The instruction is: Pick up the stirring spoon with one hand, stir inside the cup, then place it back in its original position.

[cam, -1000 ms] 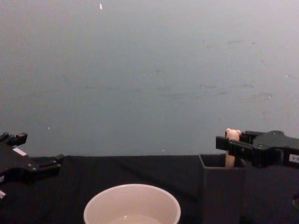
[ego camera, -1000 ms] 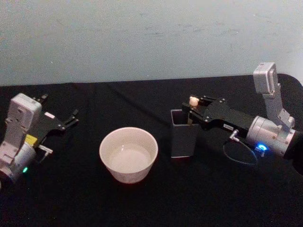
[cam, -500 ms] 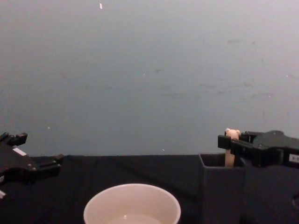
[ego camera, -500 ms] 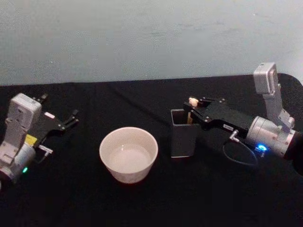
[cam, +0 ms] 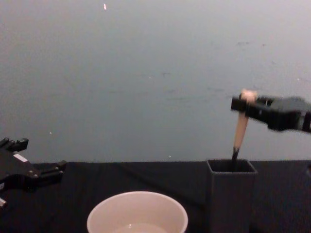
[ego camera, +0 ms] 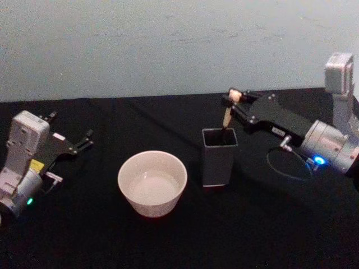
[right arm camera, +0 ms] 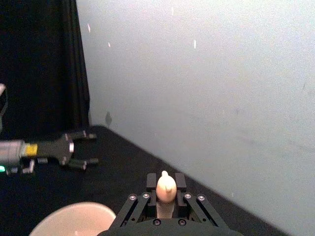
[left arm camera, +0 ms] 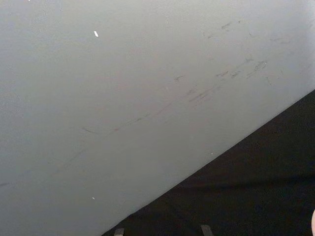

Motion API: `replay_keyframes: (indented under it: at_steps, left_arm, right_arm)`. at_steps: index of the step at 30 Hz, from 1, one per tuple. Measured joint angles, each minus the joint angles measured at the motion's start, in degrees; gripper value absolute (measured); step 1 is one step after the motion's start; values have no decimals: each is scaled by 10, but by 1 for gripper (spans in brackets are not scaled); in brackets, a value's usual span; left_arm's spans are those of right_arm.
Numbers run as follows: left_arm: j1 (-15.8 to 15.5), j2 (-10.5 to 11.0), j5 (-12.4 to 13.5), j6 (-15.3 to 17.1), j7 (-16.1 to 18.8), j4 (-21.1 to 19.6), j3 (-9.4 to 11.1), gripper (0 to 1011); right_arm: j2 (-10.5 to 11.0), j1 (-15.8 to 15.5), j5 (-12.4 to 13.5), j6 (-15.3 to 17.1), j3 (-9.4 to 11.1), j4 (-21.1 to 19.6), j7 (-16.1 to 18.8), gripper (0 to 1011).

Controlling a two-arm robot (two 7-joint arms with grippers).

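Right gripper (ego camera: 232,99) is clenched on the bear-head end of the stirring spoon (ego camera: 226,116). The right wrist view shows the pale head (right arm camera: 166,187) pinched between the fingers.

The spoon hangs above the holder (ego camera: 218,159) at 12 o'clock. Its beige handle (cam: 239,130) is clear of the box, and the dark neck dips into the mouth of the holder (cam: 231,194). The bowl is hidden inside.

The long axis is near upright, with the top leaning toward 1 o'clock, the right arm's side.

The cup (ego camera: 151,206) sits on the black worktop (ego camera: 252,230) at 8 o'clock from the holder, near but apart.

Left gripper (ego camera: 70,129) is parked at 9 o'clock of the cup, fingers spread and holding nothing.

Judgement: the lift-out is partly done. The lower end must rise straight up past the rim before any sideways carry toward the cup, or the holder may tip.
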Motion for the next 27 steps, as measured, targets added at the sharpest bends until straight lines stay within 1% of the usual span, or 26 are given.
replay_keyframes:
  at_steps: [5, 12, 15, 17, 21, 22, 25, 27]
  left_arm:
    - [0, 0, 0, 0, 0, 0, 0, 1001]
    - [0, 0, 0, 0, 0, 0, 0, 1001]
    - [0, 0, 0, 0, 0, 0, 0, 1001]
    - [0, 0, 0, 0, 0, 0, 0, 1001]
    - [0, 0, 0, 0, 0, 0, 0, 1001]
    - [0, 0, 0, 0, 0, 0, 0, 1001]
    - [0, 0, 0, 0, 0, 0, 0, 1001]
    - [0, 0, 0, 0, 0, 0, 0, 1001]
  right_arm:
    - [5, -4, 16, -14, 15, -29, 0, 213]
    - [5, -3, 23, -29, 26, -47, -4, 213]
    - [1, 2, 24, -35, 28, -48, -6, 213]
    - [-2, 6, 23, -37, 27, -47, -7, 213]
    - [-13, 17, 17, -38, 17, -36, -9, 213]
    - [-18, 22, 14, -38, 12, -32, -9, 213]
    - [-26, 29, 11, -38, 4, -26, -8, 213]
    - [-34, 36, 8, -37, -6, -20, -3, 213]
